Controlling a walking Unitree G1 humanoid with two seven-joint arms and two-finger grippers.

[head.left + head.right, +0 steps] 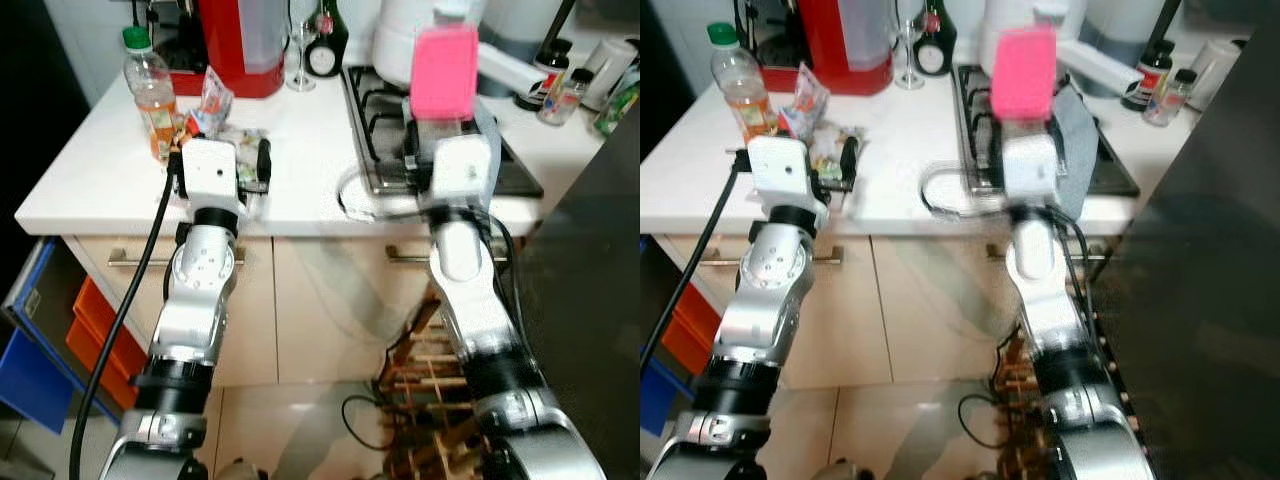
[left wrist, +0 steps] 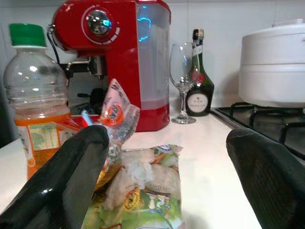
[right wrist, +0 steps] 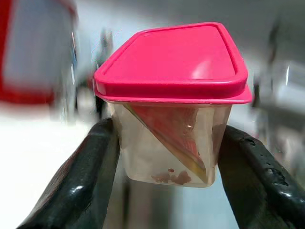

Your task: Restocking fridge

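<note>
I stand at a white kitchen counter [image 1: 300,150] with both arms raised over its front edge. My right gripper [image 3: 167,143] is closed on a clear tub with a pink lid [image 3: 171,62], one black finger pressed to each side wall; the tub sits upright between them, lid on top, with something reddish inside that I cannot identify. In the head views the tub is held above the gas hob [image 1: 385,95], well clear of the surface. My left gripper [image 2: 167,186] is spread wide and empty, low over the counter. Directly ahead of it, nearly between the fingers, lies a flat packet of food [image 2: 143,191], its long axis pointing away from me along the line of the fingers. Just behind the packet stand a crumpled snack bag [image 2: 116,114] and an orange drink bottle with a green cap [image 2: 35,95], with a red coffee machine [image 2: 119,57] further back. The left arm is plainly the nearer one to the packet. The background in the right wrist view is blurred. A dark panel [image 1: 590,300] on my right may be the fridge, but I cannot tell.
</note>
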